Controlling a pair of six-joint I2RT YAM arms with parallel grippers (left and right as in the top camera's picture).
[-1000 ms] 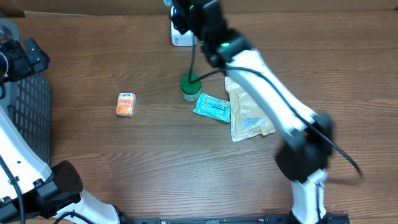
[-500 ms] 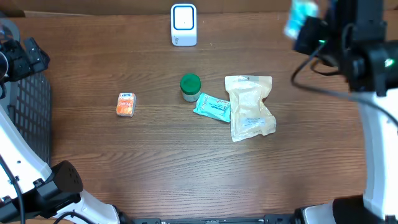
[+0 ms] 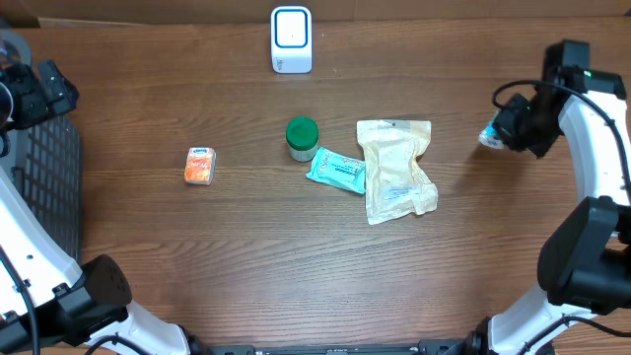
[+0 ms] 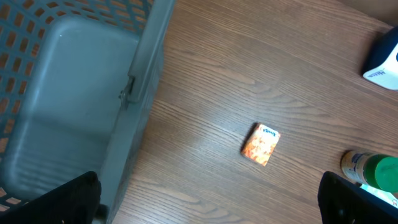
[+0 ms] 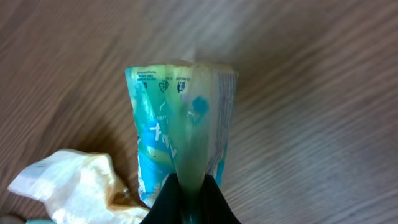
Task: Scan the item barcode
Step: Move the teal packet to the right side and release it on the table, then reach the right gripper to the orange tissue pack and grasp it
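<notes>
While the overhead view shows the right gripper [image 3: 510, 131] clamped on a teal sachet [image 3: 491, 135] at the right of the table [image 3: 246, 276], the scanner [image 3: 291, 39] stands well apart. Left wrist: left gripper [image 4: 208, 190] spread wide, empty, above orange box [image 4: 261, 144] near basket [image 4: 62, 93]. Right wrist: sachet print, perhaps symbols, unreadable.

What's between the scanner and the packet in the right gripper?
Only bare wood, in the overhead view: nothing lies between the scanner and the packet pinched by the right gripper.

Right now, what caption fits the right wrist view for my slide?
Right gripper shut on a teal packet, held over the wooden table.
</notes>
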